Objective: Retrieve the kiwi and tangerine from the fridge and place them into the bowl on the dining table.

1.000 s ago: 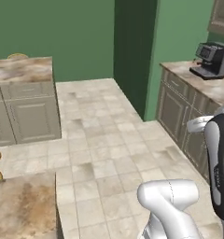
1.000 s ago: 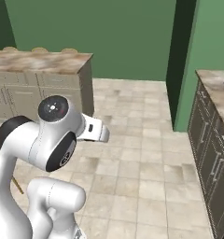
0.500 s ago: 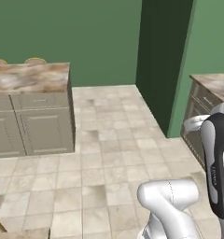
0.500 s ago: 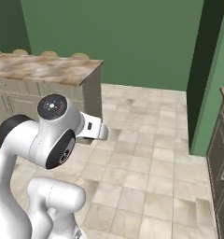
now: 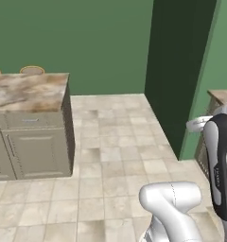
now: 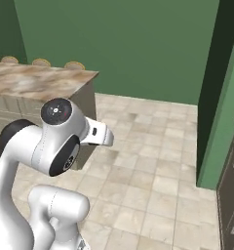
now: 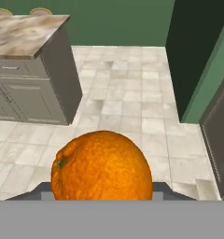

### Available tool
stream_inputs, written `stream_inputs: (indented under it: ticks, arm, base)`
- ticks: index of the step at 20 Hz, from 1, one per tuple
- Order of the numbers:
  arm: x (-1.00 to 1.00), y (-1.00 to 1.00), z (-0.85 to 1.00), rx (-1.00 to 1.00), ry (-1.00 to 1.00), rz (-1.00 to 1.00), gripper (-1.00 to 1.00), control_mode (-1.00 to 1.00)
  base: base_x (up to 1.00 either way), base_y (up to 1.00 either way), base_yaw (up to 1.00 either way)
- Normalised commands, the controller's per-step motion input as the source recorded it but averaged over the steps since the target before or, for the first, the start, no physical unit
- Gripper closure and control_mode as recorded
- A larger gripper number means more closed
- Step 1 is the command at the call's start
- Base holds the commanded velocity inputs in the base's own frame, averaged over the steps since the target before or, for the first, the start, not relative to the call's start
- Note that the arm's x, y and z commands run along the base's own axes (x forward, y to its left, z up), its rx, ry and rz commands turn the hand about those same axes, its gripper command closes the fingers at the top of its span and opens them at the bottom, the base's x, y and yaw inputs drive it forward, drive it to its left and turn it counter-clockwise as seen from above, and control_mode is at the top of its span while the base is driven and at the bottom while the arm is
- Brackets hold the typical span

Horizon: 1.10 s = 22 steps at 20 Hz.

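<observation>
The tangerine [image 7: 101, 166] sits at six o'clock in the hand view, pinched in the claw [image 7: 101, 189] and carried above the tiled floor [image 7: 132, 107], with a marbled worktop [image 7: 25, 32] at ten o'clock. It looks light, round and slightly yielding, with a dimpled skin, so a gentle hold across its widest girth seems safest.

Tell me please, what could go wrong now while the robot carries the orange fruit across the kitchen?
1. The tangerine is round and sits in the tool; a jolt while the base drives could let it slip and roll over the tiled floor.
2. The island with the marbled top stands close on the left; a wide arm swing might clip its corner.
3. No bowl is seen here, so the placing spot must yet be found.
</observation>
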Motion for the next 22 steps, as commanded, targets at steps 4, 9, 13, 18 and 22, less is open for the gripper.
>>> stream_inputs:
  ticks: [4, 9, 13, 18, 22]
  arm:
    - [0.00, 0.00, 0.00, 0.00, 0.00, 0.00, 1.00, 1.00]
    - [0.00, 0.00, 0.00, 0.00, 0.00, 0.00, 1.00, 1.00]
    - [0.00, 0.00, 0.00, 0.00, 0.00, 0.00, 1.00, 1.00]
    - [0.00, 0.00, 0.00, 0.00, 0.00, 0.00, 1.00, 1.00]
    - [0.00, 0.00, 0.00, 0.00, 0.00, 0.00, 1.00, 1.00]
  base:
    - [1.00, -0.27, 0.00]
    - [1.00, -0.18, 0.00]
    - [1.00, -0.16, 0.00]
    - [1.00, -0.21, 0.02]
    - [1.00, -0.27, 0.12]
